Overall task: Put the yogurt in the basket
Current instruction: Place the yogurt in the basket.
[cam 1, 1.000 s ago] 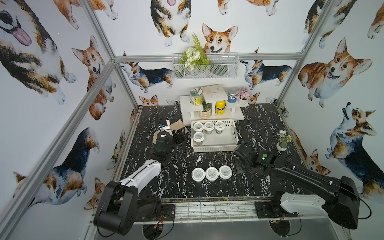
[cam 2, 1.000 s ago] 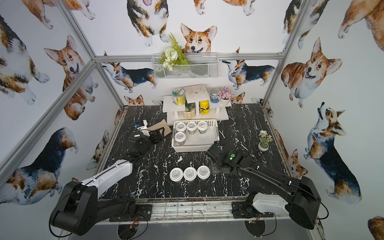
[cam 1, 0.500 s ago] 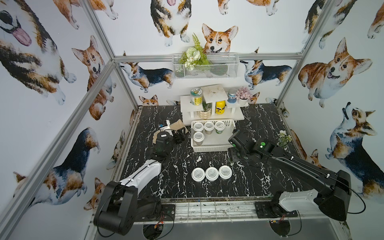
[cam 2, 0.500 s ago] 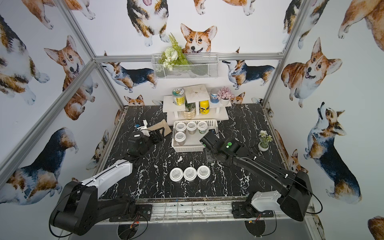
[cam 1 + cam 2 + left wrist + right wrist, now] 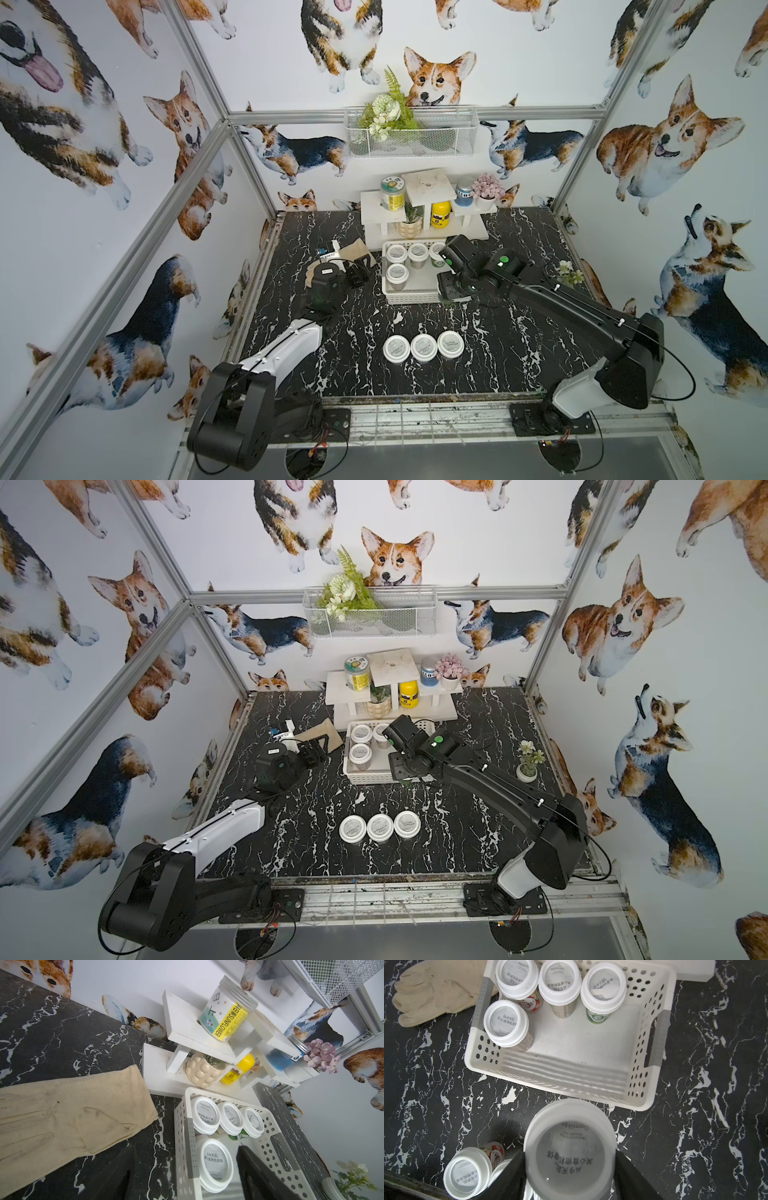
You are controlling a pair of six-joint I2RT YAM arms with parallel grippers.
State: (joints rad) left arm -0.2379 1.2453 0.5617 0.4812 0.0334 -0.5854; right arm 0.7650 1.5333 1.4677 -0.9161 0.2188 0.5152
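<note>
My right gripper (image 5: pixel 569 1160) is shut on a yogurt (image 5: pixel 570 1142), its white lid filling the gap between the fingers. In both top views that gripper (image 5: pixel 451 286) (image 5: pixel 405 766) hangs over the front right corner of the white perforated basket (image 5: pixel 411 298) (image 5: pixel 370 777) (image 5: pixel 550 1084), hiding the jar. Several yogurts (image 5: pixel 397 273) (image 5: pixel 505 1022) stand upright inside, at the back and left. Three more yogurts (image 5: pixel 424 347) (image 5: pixel 380 827) sit in a row on the table in front. My left gripper (image 5: pixel 358 270) (image 5: pixel 185 1159) stays open and empty, just left of the basket.
A beige glove (image 5: pixel 62 1122) (image 5: pixel 353 253) lies left of the basket, beside my left gripper. Behind the basket stands a white stepped shelf (image 5: pixel 424 189) with a yellow bottle (image 5: pixel 440 214), jars and pots. A small flower pot (image 5: pixel 527 766) sits at the right. A wire basket (image 5: pixel 409 133) hangs on the back wall.
My right arm has carried its jar from beside the front row back to the basket's front right corner. The left arm and the other jars have not moved.
</note>
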